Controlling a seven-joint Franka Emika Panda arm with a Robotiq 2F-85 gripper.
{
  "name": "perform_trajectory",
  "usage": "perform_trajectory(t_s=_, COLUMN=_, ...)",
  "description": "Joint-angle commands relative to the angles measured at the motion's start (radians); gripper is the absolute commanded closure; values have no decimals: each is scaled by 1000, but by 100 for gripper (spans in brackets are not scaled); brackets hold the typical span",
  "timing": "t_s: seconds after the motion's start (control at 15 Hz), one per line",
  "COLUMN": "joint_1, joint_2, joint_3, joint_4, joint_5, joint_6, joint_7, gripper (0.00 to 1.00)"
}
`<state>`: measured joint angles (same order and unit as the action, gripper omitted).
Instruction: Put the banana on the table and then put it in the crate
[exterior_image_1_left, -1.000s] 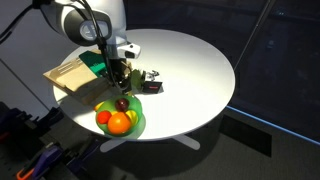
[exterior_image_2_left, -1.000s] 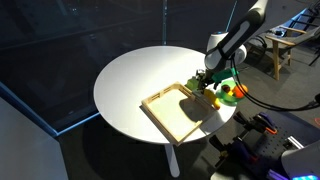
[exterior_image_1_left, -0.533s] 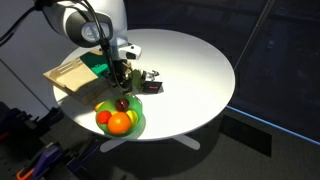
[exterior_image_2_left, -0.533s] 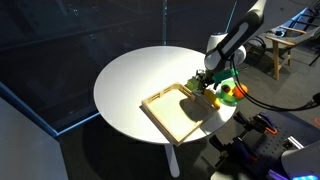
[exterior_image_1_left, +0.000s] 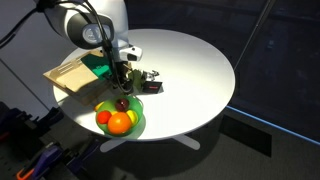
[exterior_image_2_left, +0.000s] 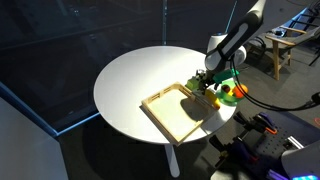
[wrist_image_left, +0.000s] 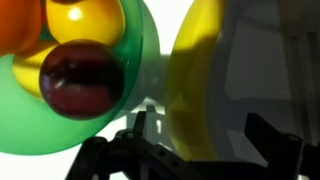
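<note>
Gripper (wrist_image_left: 197, 122) is open: in the wrist view the fingers sit either side of the banana (wrist_image_left: 195, 70) with a sliver of gap on both sides, so it straddles the fruit without clamping it. The view is too blurred to say whether either pad touches. The banana runs lengthwise between the jaws, just beside the green plate (wrist_image_left: 140, 60), with white tabletop behind it. I can't tell whether it rests on the surface or hangs just above it.

On the plate are a dark red fruit (wrist_image_left: 85, 82), a yellow fruit (wrist_image_left: 85, 18) and an orange fruit (wrist_image_left: 15, 20), bunched together.

In both exterior views the gripper (exterior_image_1_left: 121, 92) (exterior_image_2_left: 207, 85) points straight down at the plate's edge, on the side toward the crate (exterior_image_1_left: 65, 72) (exterior_image_2_left: 180, 112) — the banana itself is hidden under it only in the first. The crate sits on the table (exterior_image_1_left: 190, 60) close to the plate. A small dark object (exterior_image_1_left: 150, 82) lies on the table near the gripper, too small to identify.
</note>
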<state>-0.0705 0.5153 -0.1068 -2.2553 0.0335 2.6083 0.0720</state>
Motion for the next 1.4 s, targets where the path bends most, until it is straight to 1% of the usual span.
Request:
perform_trajectory(t_s=0.0, joint_1=-16, joint_2=13, joint_3=3, joint_4=16, joint_5=-7, joint_6=9, joint_7=-23, gripper=8)
perform_trajectory(t_s=0.07, joint_1=-18, joint_2=15, joint_3=3, joint_4=17, joint_5=-6, joint_6=8, joint_7=-23, gripper=27)
perform_trajectory(t_s=0.27, joint_1=-18, joint_2=12, joint_3=3, joint_4=16, joint_5=-6, joint_6=5, joint_7=-22, gripper=53)
perform_trajectory(t_s=0.47, joint_1=-14, joint_2=1, joint_3=2, joint_4=12, joint_5=-7, joint_6=-4, joint_7=-15, gripper=77)
perform_trajectory(t_s=0.53, joint_1=-10, joint_2=-3, joint_3=-3, joint_4=11, joint_5=-9, joint_6=-9, joint_7=-5, gripper=83)
perform_trajectory(t_s=1.07, joint_1=23, joint_2=-46, joint_3=-37, joint_4=-6, joint_5=-50, joint_6=-27, joint_7=28, gripper=83)
perform_trajectory(t_s=1.33, joint_1=30, joint_2=-71, joint_3=-40, joint_4=-8, joint_5=-66, joint_6=-39, joint_7=33, gripper=83)
